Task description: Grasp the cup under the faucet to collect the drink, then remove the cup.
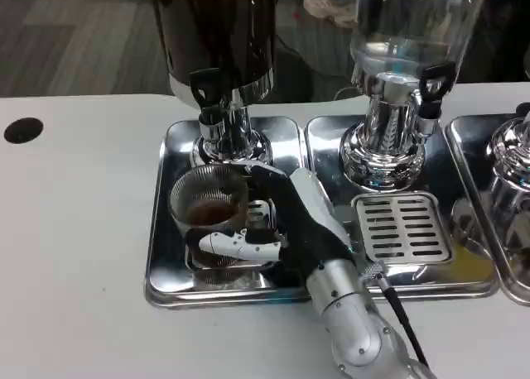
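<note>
Coffee-brown liquid sits in the bottom of the clear cup (209,207), which stands on the left steel tray (161,230) directly below the faucet (207,93) of the dark dispenser (217,31), toward the far edge of the bench (74,230). The right robot hand (277,230) wraps the cup from its right side: a white finger crosses the near face of the cup low down, and the dark palm stands off from its right wall, yet the hand holds the cup.

By my reading, the collecting step is in hand. The cup has taken some drink but is far from full, and no stream can be made out between faucet and cup, so I cannot tell whether liquid is running now.

Next comes the removal. That calls for a firm, steady grip, a level cup so the drink does not slop, and a pull toward the near edge of the tray that clears the faucet and the dispenser's chrome base (228,143) behind the cup. The tray rim has to be cleared on the way out, so a small lift first seems wise.

A second clear dispenser (406,23) stands on the neighbouring tray (331,147) with a slotted drip grate (403,227) before it.
</note>
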### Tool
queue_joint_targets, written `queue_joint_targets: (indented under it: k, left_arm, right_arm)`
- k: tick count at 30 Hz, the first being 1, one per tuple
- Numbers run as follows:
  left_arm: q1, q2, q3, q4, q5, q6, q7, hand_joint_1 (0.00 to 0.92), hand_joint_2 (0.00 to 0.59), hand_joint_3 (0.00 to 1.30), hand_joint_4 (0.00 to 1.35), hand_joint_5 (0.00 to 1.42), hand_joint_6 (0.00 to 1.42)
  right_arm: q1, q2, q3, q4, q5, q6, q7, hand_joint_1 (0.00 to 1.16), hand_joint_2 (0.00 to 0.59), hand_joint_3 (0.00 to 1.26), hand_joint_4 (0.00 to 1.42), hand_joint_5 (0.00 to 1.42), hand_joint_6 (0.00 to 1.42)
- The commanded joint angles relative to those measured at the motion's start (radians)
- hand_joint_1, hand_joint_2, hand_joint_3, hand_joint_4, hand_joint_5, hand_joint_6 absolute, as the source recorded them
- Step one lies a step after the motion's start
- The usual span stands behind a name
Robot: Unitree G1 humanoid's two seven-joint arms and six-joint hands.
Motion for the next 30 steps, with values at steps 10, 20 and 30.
queue_joint_targets:
  k: [10,20,30]
  left_arm:
    - [-0.026,0.002,-0.019,-0.002,0.005,0.006,-0.014,0.000,0.097,0.34,0.22,0.30,0.56]
    - [-0.058,0.003,-0.053,-0.021,0.023,0.031,-0.042,0.000,0.094,0.34,0.23,0.31,0.56]
    - [-0.102,0.006,-0.104,-0.042,0.058,0.073,-0.078,0.000,0.091,0.34,0.23,0.31,0.56]
  right_arm:
    - [0.067,-0.016,-0.029,-0.105,0.023,-0.029,0.012,0.74,0.080,0.39,0.40,0.39,0.18]
    - [0.156,-0.081,-0.068,-0.278,0.032,-0.015,0.087,0.74,0.084,0.40,0.41,0.40,0.18]
    - [0.261,-0.133,-0.116,-0.413,0.072,-0.019,0.151,0.74,0.084,0.41,0.42,0.41,0.18]
